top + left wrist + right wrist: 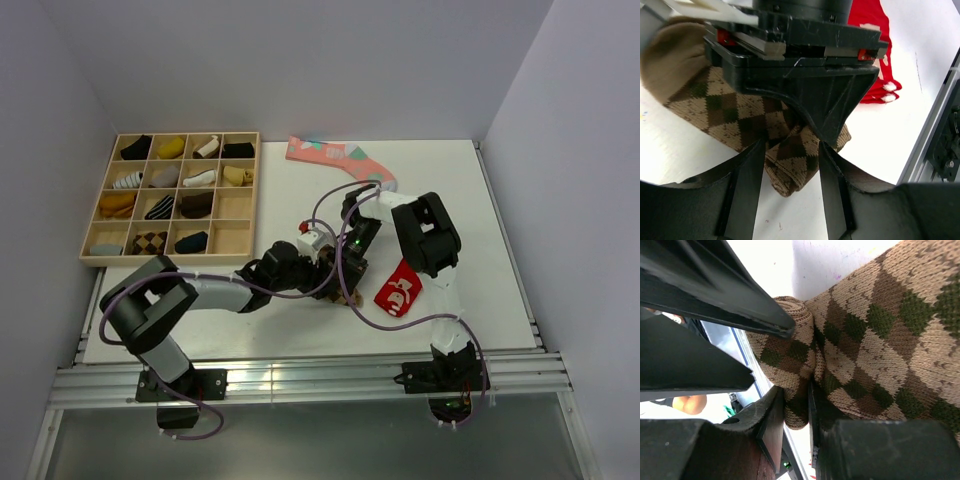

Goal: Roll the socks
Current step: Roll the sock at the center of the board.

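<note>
Rolling step: right hand (pixel 796 406) pinches a fold of the argyle sock (pixel 880 340); left hand (pixel 790 145) sits half-open astride it (next, I judge: regrip, tuck).

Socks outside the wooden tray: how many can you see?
3: pink sock far centre, red sock near right, argyle sock just left of it; more may be hidden.

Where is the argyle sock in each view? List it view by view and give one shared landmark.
Top external: argyle sock just below centre, only a brown edge visible.
Left wrist: sock centre-left, its end between the left gripper fingers.
Right wrist: sock fills the right half, a fold pinched by the right gripper.
Landmark: red sock, right of it in top and left wrist views; absent from right wrist.
</note>
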`<action>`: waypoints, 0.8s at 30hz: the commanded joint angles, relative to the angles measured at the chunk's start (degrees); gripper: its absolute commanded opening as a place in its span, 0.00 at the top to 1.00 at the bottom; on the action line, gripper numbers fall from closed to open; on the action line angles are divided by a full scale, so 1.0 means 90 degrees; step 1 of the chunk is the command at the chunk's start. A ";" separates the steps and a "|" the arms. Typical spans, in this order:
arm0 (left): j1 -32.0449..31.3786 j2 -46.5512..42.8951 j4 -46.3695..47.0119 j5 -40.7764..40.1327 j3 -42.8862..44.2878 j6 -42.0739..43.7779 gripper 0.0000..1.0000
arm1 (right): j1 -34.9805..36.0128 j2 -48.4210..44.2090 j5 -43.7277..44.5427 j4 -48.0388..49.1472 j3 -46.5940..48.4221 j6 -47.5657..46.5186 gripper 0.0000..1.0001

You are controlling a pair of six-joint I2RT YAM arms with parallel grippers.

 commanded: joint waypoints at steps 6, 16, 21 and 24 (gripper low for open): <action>-0.0035 0.0339 0.0742 0.0531 0.0067 0.0074 0.47 | -0.0045 0.0065 0.0677 0.0364 0.0007 0.0027 0.89; -0.0035 0.0622 0.0986 0.0746 -0.0158 -0.0131 0.54 | -0.0045 -0.0062 0.0725 0.0530 -0.0051 0.0213 0.89; -0.0035 0.0730 0.1230 0.0824 -0.0372 -0.0394 0.74 | -0.0045 -0.0315 0.0813 0.0977 -0.0285 0.0495 0.88; -0.0035 0.0876 0.1347 0.0912 -0.0460 -0.0580 0.88 | -0.0045 -0.0569 0.0862 0.1290 -0.0481 0.0661 0.87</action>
